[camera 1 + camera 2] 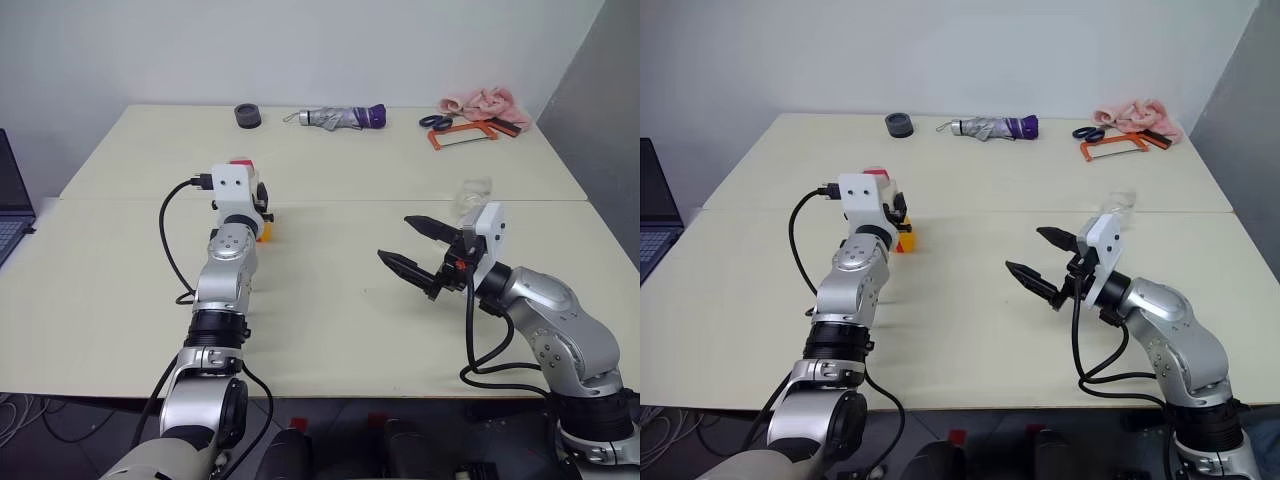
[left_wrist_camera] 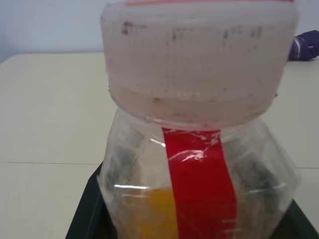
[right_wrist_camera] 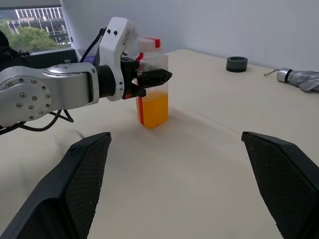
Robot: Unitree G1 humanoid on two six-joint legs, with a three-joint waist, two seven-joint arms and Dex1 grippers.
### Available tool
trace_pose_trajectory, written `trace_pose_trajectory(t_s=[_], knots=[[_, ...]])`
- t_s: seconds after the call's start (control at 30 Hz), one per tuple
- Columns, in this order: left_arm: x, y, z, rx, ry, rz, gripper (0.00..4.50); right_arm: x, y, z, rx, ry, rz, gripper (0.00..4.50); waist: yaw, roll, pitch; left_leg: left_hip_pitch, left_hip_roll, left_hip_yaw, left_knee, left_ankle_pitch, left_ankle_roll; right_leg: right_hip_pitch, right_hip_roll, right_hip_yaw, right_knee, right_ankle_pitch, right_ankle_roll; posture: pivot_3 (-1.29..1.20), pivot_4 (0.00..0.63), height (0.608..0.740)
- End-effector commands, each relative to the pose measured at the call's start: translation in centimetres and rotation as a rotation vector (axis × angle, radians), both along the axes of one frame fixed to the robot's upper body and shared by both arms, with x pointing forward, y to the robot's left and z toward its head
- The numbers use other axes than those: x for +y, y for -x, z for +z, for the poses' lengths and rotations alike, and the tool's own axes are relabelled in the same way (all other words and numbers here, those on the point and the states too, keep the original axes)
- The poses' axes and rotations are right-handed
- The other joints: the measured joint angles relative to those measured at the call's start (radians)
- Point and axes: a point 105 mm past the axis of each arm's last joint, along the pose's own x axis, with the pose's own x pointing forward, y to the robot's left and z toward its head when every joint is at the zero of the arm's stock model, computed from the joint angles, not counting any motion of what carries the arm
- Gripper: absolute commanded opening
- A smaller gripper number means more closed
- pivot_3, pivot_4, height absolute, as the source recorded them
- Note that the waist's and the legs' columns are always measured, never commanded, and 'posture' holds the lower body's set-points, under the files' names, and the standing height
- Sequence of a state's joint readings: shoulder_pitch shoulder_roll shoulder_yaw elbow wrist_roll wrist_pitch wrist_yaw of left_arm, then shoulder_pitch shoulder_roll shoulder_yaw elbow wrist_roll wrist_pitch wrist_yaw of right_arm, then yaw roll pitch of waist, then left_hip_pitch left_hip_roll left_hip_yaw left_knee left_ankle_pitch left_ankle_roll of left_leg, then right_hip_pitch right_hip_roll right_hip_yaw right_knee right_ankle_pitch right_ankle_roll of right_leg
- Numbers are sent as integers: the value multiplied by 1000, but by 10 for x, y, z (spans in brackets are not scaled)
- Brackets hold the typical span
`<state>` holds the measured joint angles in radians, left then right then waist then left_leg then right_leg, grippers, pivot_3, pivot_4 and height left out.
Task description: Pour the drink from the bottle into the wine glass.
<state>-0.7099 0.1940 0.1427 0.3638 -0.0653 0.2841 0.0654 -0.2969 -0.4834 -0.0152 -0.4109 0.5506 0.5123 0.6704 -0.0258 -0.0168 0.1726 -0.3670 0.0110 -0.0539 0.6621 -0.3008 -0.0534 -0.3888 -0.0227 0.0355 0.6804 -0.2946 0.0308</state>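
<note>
The bottle (image 3: 152,84) stands upright on the table (image 1: 330,290), clear plastic with a red label stripe and a pale cap topped in red. The orange drink (image 3: 154,107) fills its lower part. My left gripper (image 3: 155,77) is shut on the bottle's upper body, with black fingers on both sides. In the head views the wrist camera covers most of the bottle (image 1: 263,228). The wine glass (image 1: 475,195) stands clear and empty to the right, just behind my right gripper (image 1: 395,237). That gripper hovers open and empty, pointing left toward the bottle.
Along the far edge lie a black tape roll (image 1: 248,116), a folded grey and purple umbrella (image 1: 340,117), scissors (image 1: 435,121), an orange hacksaw (image 1: 462,135) and a pink cloth (image 1: 485,101). A laptop (image 1: 10,200) sits at the far left.
</note>
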Motion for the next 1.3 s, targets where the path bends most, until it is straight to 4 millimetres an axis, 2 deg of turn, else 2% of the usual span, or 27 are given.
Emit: trace_pose_trajectory(t_s=[0.03, 0.17, 0.23, 0.27, 0.43, 0.47, 0.67, 1.03, 1.13, 1.3], knots=[[-1, 2, 23, -93, -17, -13, 1820, 1, 4, 11, -54, -7, 12, 4500, 0, 0, 0, 0, 0, 0, 0, 0, 0, 0, 0, 0, 0, 0, 0, 0, 150, 740], [-4, 4, 22, -100, 11, -34, 1820, 2, 4, 11, -54, -7, 13, 4500, 0, 0, 0, 0, 0, 0, 0, 0, 0, 0, 0, 0, 0, 0, 0, 0, 150, 740], [-4, 6, 22, -110, 35, -47, 2540, 3, 4, 12, -54, -7, 14, 4500, 0, 0, 0, 0, 0, 0, 0, 0, 0, 0, 0, 0, 0, 0, 0, 0, 150, 740], [-4, 6, 22, -112, 41, -51, 2705, 3, 4, 12, -54, -7, 14, 4500, 0, 0, 0, 0, 0, 0, 0, 0, 0, 0, 0, 0, 0, 0, 0, 0, 150, 740], [-4, 7, 24, -116, 13, -48, 4337, 3, 3, 11, -51, -7, 14, 4500, 0, 0, 0, 0, 0, 0, 0, 0, -1, 0, 0, 0, 0, 0, 0, 0, 150, 740], [-4, 7, 25, -120, 4, -48, 4459, 3, 3, 11, -51, -7, 14, 4500, 0, 0, 0, 0, 0, 0, 0, 0, -1, 0, 0, 0, 0, 0, 0, 0, 150, 740], [-6, 8, 31, -137, -8, -48, 4459, 2, 3, 9, -47, -4, 12, 4500, 0, 0, 0, 0, 0, 0, 0, 0, -1, 0, 0, 0, 0, 0, 0, 0, 150, 740], [-3, 5, 30, -122, -22, -21, 4459, 1, 3, 7, -42, 1, 8, 4500, 0, 0, 0, 0, 0, 0, 0, 0, -1, 0, 0, 0, 0, 0, 0, 0, 150, 740], [-4, 4, 31, -124, -25, -24, 3843, 1, 2, 7, -41, 2, 7, 4500, 0, 0, 0, 0, 0, 0, 0, 0, -1, 0, 0, 0, 0, 0, 0, 0, 150, 740], [-5, 4, 33, -129, -26, -29, 2261, 1, 2, 7, -43, 3, 8, 4500, 0, 0, 0, 0, 0, 0, 0, 0, -1, 0, 0, 0, 0, 0, 0, 0, 150, 740]])
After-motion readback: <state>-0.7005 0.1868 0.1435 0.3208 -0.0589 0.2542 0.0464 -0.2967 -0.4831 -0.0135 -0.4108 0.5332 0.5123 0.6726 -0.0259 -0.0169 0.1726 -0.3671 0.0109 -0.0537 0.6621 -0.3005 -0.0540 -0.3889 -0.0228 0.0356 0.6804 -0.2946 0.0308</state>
